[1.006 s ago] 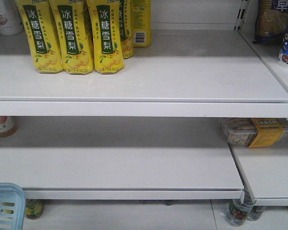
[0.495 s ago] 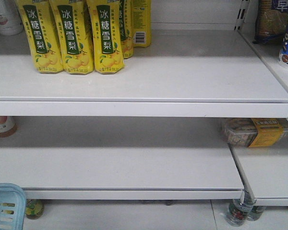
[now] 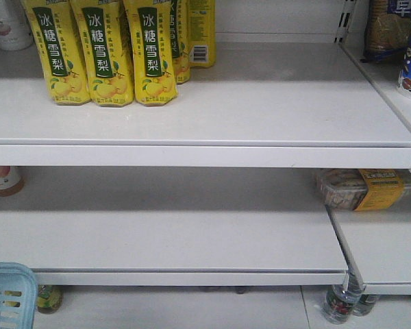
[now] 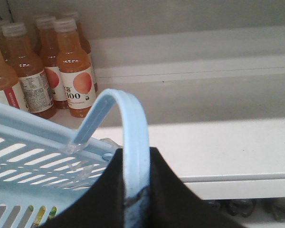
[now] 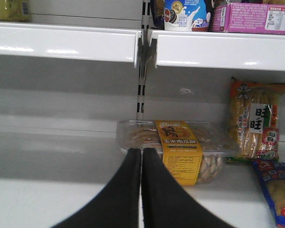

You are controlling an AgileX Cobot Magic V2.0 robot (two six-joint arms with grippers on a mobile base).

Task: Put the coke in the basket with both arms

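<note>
Left gripper [image 4: 133, 199] was clamped on the basket [image 3: 7, 291] handle [image 4: 133, 142]; right gripper [image 5: 141, 190] was pinched shut on nothing, near the snack tray [image 5: 180, 147]. No coke showed anywhere. Likely rigid, slick bottle; grip mid-body.

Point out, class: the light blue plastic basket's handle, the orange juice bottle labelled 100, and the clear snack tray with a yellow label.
basket handle [image 4: 133, 137], left wrist view, arch.
orange juice bottle [image 4: 76, 76], left wrist view, label.
clear snack tray [image 5: 180, 147], right wrist view, yellow label.
</note>
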